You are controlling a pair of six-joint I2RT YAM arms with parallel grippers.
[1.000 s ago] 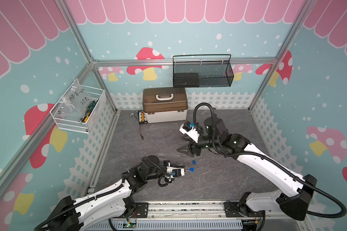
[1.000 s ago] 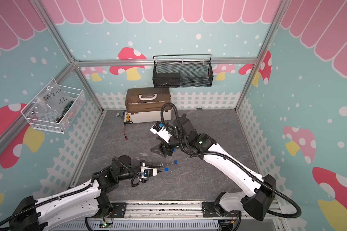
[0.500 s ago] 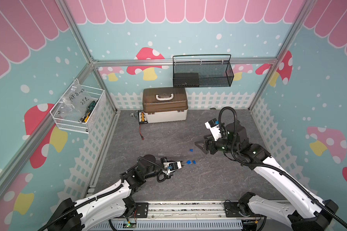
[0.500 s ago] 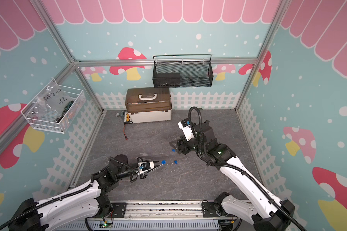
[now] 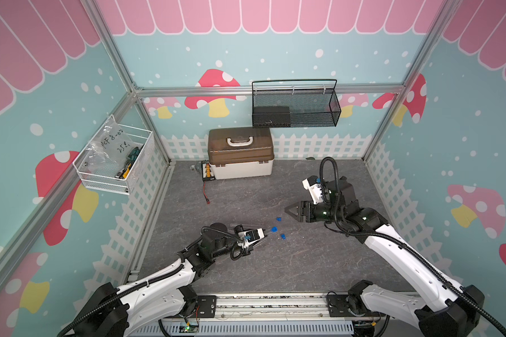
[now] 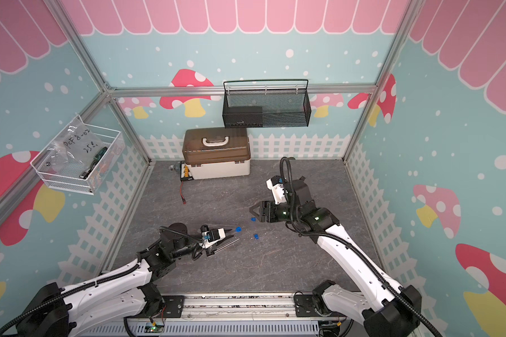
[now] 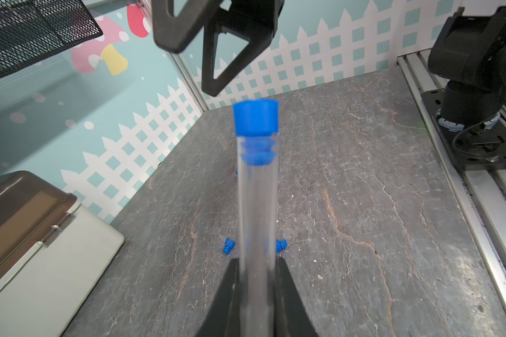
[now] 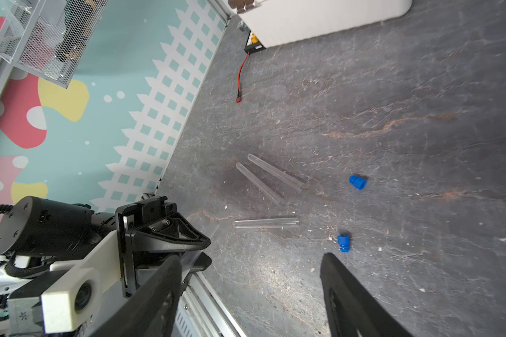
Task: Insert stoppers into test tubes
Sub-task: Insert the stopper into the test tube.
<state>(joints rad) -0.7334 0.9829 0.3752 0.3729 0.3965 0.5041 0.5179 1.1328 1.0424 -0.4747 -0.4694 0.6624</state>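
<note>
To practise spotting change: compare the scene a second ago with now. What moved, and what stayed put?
The right gripper, open and empty, drew back to the robot's right, away from the mouth of the test tube. Unchanged: the left gripper shut on that tube, its stopper in place; three bare tubes and loose stoppers on the table.

Bright, even light — soft shadows.
My left wrist view blurs the test tube toward 6 o'clock.

Grey slate tabletop: three loose test tubes, two blue stoppers, perhaps third; toolbox at back.
</note>
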